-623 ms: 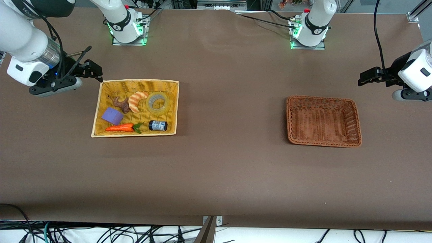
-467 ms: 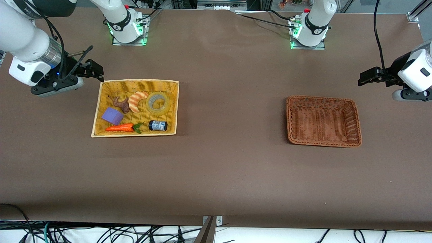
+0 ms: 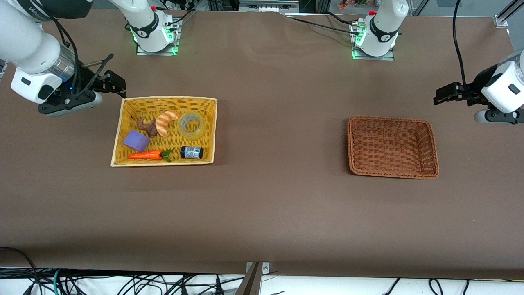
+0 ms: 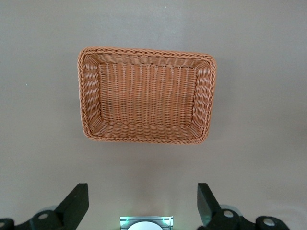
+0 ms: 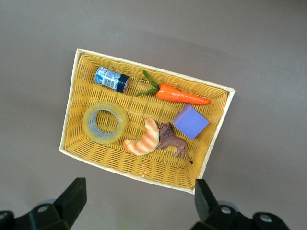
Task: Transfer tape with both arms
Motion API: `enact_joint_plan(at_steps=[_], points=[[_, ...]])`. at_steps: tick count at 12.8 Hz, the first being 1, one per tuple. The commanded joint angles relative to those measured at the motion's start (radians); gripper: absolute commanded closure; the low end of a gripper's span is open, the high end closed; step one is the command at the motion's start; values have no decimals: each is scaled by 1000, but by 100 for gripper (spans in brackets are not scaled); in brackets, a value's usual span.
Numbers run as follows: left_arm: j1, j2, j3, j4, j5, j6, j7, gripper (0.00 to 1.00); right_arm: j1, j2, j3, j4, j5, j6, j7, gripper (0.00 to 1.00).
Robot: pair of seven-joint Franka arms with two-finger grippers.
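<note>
The tape [image 3: 191,124], a yellowish translucent ring, lies flat in the yellow basket [image 3: 168,98], beside a croissant. It also shows in the right wrist view [image 5: 105,125]. My right gripper [image 3: 117,85] is open and empty, up over the table just off the yellow basket's corner at the right arm's end; in its wrist view [image 5: 139,189] the basket [image 5: 158,168] lies ahead of the jaws. My left gripper [image 3: 444,94] is open and empty, over the table beside the empty brown basket [image 3: 389,119], which fills the left wrist view [image 4: 144,51] ahead of the jaws [image 4: 142,191].
In the yellow basket lie a croissant [image 3: 166,122], a brown toy animal [image 3: 147,127], a purple block [image 3: 136,140], a carrot [image 3: 146,155] and a small black jar [image 3: 191,152]. Bare brown table stretches between the two baskets.
My right gripper has barely moved. My left gripper has barely shifted. Nothing in the baskets has moved.
</note>
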Motion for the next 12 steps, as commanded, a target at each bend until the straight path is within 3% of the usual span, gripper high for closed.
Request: enact_joint_plan(at_steps=[1, 12], points=[[0, 12, 0, 25, -6, -2, 16, 0, -2, 26, 6, 39, 4, -31, -6, 0], [0, 12, 0, 25, -6, -3, 16, 0, -4, 17, 6, -31, -19, 32, 0, 0]])
